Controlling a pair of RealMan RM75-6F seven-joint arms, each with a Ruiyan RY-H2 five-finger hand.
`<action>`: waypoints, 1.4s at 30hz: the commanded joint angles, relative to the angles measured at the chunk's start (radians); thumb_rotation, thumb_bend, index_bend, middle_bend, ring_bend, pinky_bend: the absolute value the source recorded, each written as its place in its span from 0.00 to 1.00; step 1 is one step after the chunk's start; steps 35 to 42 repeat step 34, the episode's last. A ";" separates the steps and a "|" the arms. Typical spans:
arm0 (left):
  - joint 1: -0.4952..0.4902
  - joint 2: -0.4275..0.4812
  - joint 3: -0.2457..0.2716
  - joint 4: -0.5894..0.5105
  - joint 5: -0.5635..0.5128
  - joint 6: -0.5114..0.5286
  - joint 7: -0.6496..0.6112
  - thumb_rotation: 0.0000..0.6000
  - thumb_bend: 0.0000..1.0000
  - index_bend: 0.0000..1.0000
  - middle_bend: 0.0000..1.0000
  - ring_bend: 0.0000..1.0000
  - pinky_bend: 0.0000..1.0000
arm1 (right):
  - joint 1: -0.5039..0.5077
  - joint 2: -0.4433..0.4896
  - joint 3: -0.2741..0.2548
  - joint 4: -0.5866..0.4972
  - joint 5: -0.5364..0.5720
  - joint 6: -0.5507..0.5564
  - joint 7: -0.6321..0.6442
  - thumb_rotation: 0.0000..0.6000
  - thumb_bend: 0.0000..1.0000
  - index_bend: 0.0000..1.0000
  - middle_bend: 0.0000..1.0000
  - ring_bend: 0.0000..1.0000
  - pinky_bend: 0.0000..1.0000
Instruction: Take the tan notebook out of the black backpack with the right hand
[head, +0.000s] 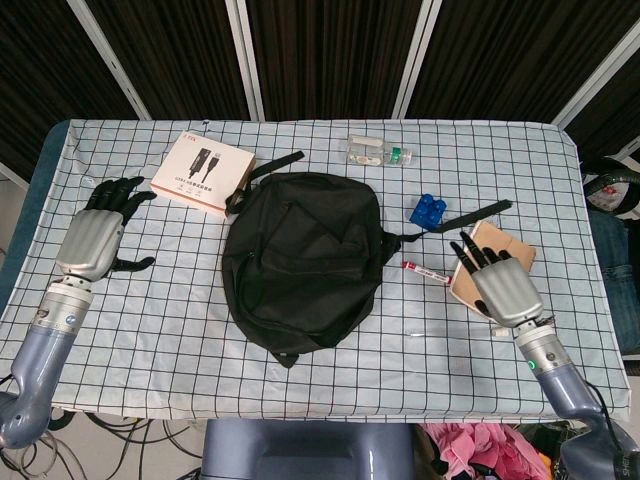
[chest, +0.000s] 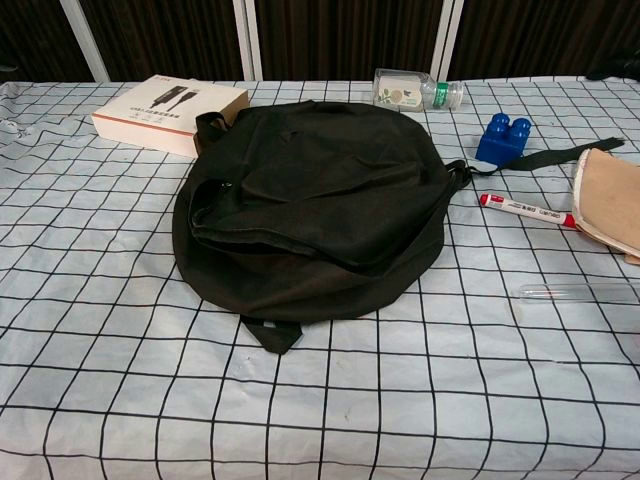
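Observation:
The black backpack (head: 300, 260) lies flat and closed-looking in the middle of the checked table; the chest view shows it too (chest: 310, 200). Right of it the tan notebook (head: 507, 244) lies flat on the cloth, and its left part shows at the chest view's right edge (chest: 612, 205). My right hand (head: 497, 287) overlaps the notebook's near right part with fingers spread, gripping nothing; the chest view shows its fingers at the top right edge. My left hand (head: 95, 235) hovers at the table's left side, fingers apart and empty.
A red-capped marker (head: 425, 269) lies between backpack and notebook, a blue block (head: 427, 209) and a backpack strap (head: 472, 214) behind it. A clear bottle (head: 377, 152) and a pale box (head: 201, 173) sit at the back. A clear tube (chest: 575, 292) lies near the right front.

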 joint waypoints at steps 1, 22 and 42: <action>0.009 0.022 0.014 -0.018 -0.004 -0.002 0.028 1.00 0.00 0.19 0.06 0.00 0.00 | -0.019 0.032 0.038 0.033 0.048 0.032 0.026 1.00 0.12 0.00 0.00 0.23 0.32; 0.408 0.026 0.276 -0.059 0.237 0.459 0.104 1.00 0.00 0.19 0.06 0.00 0.00 | -0.405 0.069 -0.117 0.089 -0.124 0.434 0.336 1.00 0.13 0.00 0.00 0.18 0.18; 0.499 -0.024 0.318 0.088 0.318 0.470 -0.071 1.00 0.00 0.19 0.06 0.00 0.00 | -0.457 -0.026 -0.135 0.106 -0.165 0.468 0.214 1.00 0.13 0.00 0.00 0.16 0.16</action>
